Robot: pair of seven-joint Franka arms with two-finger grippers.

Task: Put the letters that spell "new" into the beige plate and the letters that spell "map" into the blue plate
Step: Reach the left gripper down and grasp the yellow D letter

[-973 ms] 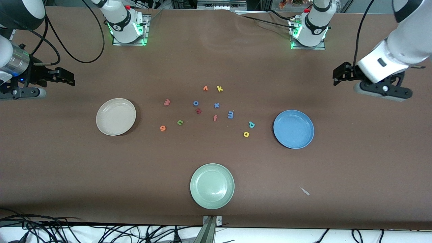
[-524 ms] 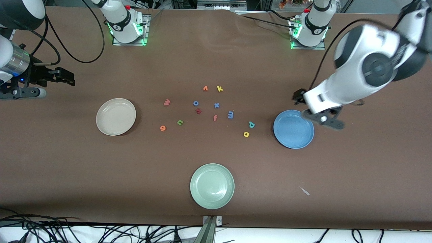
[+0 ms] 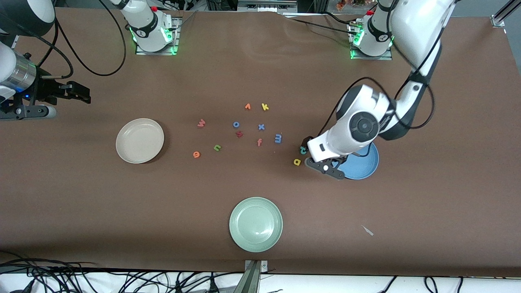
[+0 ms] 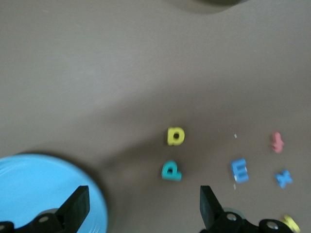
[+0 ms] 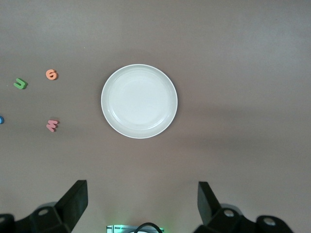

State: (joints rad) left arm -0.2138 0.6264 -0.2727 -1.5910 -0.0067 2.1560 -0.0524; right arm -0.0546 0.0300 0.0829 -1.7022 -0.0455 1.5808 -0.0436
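The beige plate lies toward the right arm's end, with the salmon w, green n and orange e beside it. The blue plate is partly under the left arm. Blue m, yellow a and teal p lie beside it. My left gripper hangs open and empty over the table between the p and the blue plate. My right gripper waits open at its end.
A pale green plate sits nearest the front camera. Spare letters lie mid-table: orange v, yellow k, blue o, blue x, a dark red letter and a salmon f. A small white scrap lies nearby.
The left arm has swung in from its end of the table, across the blue plate, down to the teal p. The right arm has not moved. No letter has shifted.
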